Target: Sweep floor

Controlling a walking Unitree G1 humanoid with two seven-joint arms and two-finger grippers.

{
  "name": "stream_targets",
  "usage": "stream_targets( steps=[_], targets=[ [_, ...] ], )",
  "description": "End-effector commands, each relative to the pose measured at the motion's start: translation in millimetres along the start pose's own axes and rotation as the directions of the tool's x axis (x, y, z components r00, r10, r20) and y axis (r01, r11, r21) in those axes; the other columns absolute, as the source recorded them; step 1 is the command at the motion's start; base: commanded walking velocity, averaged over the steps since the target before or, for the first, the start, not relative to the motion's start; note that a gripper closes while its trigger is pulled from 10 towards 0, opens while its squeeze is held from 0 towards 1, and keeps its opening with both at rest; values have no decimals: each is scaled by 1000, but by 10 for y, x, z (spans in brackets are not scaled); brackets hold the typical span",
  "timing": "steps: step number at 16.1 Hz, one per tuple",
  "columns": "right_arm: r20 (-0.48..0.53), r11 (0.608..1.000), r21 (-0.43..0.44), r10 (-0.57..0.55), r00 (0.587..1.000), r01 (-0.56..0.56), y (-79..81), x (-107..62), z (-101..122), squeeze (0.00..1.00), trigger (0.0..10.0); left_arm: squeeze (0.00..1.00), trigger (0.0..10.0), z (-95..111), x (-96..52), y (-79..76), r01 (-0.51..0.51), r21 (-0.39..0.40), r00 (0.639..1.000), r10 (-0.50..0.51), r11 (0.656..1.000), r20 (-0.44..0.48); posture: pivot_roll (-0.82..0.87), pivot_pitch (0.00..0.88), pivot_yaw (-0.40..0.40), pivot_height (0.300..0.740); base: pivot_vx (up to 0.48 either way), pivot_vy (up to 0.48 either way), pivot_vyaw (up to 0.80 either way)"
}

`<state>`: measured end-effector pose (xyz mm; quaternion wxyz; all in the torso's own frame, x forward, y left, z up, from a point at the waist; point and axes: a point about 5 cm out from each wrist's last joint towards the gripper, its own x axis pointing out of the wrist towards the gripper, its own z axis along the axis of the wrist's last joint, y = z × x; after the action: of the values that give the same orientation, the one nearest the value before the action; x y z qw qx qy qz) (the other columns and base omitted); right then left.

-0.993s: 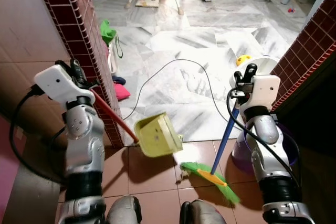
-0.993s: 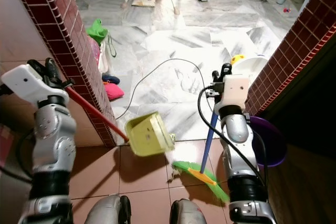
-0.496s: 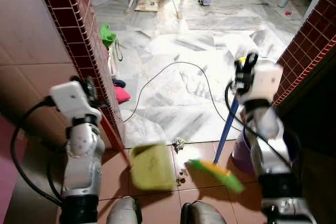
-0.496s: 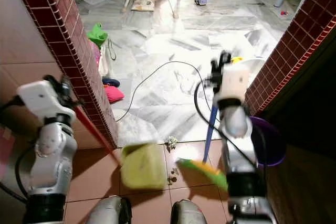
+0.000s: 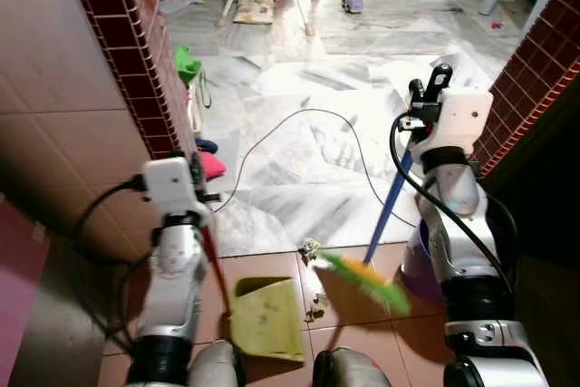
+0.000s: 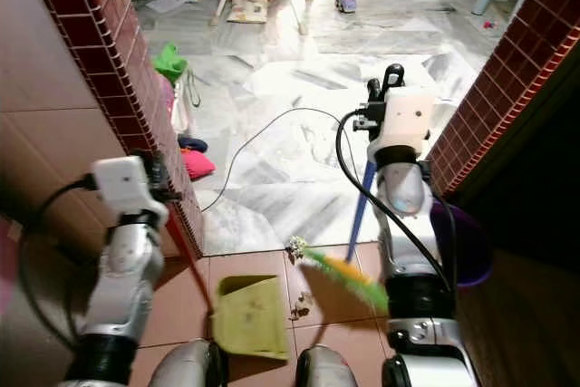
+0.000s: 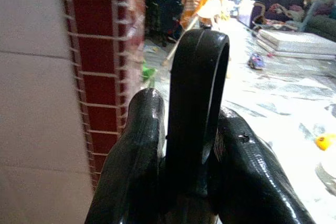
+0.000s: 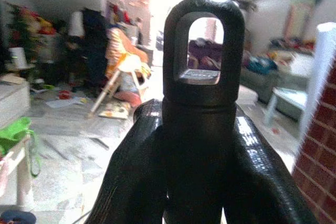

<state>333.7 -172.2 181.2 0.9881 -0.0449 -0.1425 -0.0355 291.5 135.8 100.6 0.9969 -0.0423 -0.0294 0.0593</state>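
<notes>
Debris lies between broom and dustpan on the terracotta tile floor point(image 5: 272, 269).
Right gripper point(image 5: 426, 101) clamps the blue-handled, green-bristled broom point(image 5: 367, 280) beside debris; left gripper point(image 5: 192, 178) clamps the red-handled, yellow-green plastic dustpan point(image 5: 265, 317) resting there.

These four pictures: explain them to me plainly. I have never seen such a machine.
This is a walking humanoid robot, sweeping. The two wide pictures come from cameras in its head, looking down past its silver arms. The other two come from cameras on its wrists, looking along each hand's black fingers.

The left hand is shut on the red-handled yellow dustpan, which rests on the brown floor tiles. The right hand is shut on the blue-handled broom, whose green bristles hang near some small debris. Further off, a black cable lies across the marble floor.
</notes>
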Motion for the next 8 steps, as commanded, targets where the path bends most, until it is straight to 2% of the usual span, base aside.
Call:
stream_targets(
  steps=[1,3,8],
  targets=[
    [9,999,-13,-51,999,51,-45,79,78,0,10000,0,10000,93,86,-117,13,-3,998,-13,1000,62,-132,58,-3,740,0,0,0],
    [-53,993,7,-118,992,119,-44,109,19,0,10000,0,10000,-66,117,-230,9,-8,1000,-9,1000,0,-152,66,-8,740,0,0,0],
    [-96,985,11,-169,981,171,-23,147,7,0,10000,0,10000,-231,131,-256,-51,13,996,52,999,-71,-169,69,-13,740,0,0,0]
  ],
)
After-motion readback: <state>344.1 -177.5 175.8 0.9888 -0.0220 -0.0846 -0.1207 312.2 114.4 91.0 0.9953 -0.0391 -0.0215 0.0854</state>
